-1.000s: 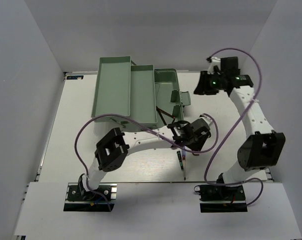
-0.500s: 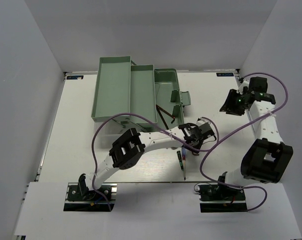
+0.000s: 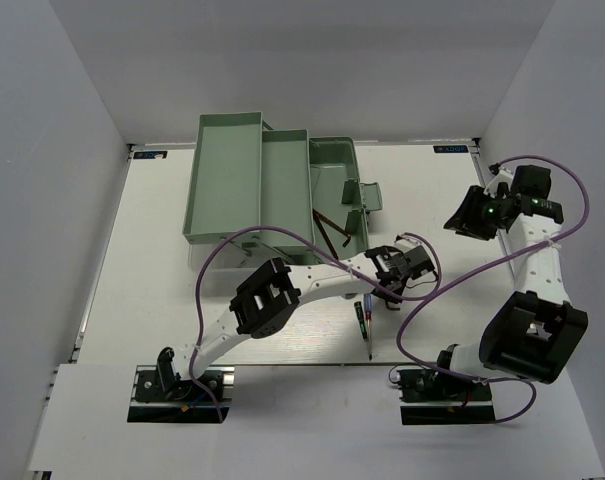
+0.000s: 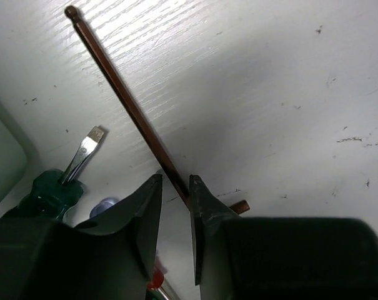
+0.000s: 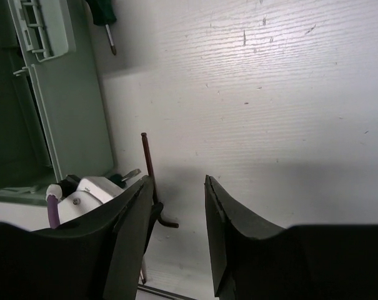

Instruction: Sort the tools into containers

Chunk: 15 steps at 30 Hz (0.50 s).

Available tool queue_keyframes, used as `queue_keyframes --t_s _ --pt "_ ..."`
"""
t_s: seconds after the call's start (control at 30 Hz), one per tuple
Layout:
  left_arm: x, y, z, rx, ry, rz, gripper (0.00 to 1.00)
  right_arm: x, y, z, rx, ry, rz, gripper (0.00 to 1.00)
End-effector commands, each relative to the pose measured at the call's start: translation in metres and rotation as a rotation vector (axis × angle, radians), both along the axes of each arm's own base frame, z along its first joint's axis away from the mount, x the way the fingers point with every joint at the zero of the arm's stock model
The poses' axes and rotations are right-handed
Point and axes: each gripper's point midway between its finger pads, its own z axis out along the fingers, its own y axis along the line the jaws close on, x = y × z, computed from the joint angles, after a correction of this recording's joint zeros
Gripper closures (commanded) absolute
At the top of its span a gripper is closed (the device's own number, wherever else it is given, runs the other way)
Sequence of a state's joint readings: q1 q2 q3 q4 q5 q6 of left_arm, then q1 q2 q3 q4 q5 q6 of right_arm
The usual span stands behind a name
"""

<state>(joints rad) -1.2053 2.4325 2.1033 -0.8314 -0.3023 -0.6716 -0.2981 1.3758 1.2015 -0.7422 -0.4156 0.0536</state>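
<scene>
My left gripper is low over the table with its jaws a narrow gap apart. A dark brown hex key lies on the table, running under the right fingertip. It also shows in the right wrist view. The stubby green-handled screwdriver lies just to the left. A slim green screwdriver lies nearer the front edge. The mint toolbox stands open at the back, with hex keys in its base. My right gripper is open and empty, raised at the far right.
The toolbox's side latch sticks out toward the right. A dark green screwdriver tip lies beside it. Purple cables loop over the table between the arms. White walls close the back and both sides.
My right arm has swung from over the toolbox's right end out to the far right. My left gripper has come down over the hex key.
</scene>
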Motion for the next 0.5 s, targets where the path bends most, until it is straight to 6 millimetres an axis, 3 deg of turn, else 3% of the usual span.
queue_keyframes --t_s 0.0,0.2,0.47 --pt "-0.003 0.022 -0.018 0.095 0.037 0.039 0.65 -0.005 0.003 0.009 0.034 -0.029 0.005 0.55" --pt "-0.016 0.046 -0.054 0.218 0.102 0.033 0.7 -0.006 0.003 0.011 0.077 -0.024 -0.01 0.55" --pt "-0.029 0.07 -0.077 0.3 0.148 0.01 0.95 -0.007 0.002 0.013 0.1 -0.032 -0.016 0.55"
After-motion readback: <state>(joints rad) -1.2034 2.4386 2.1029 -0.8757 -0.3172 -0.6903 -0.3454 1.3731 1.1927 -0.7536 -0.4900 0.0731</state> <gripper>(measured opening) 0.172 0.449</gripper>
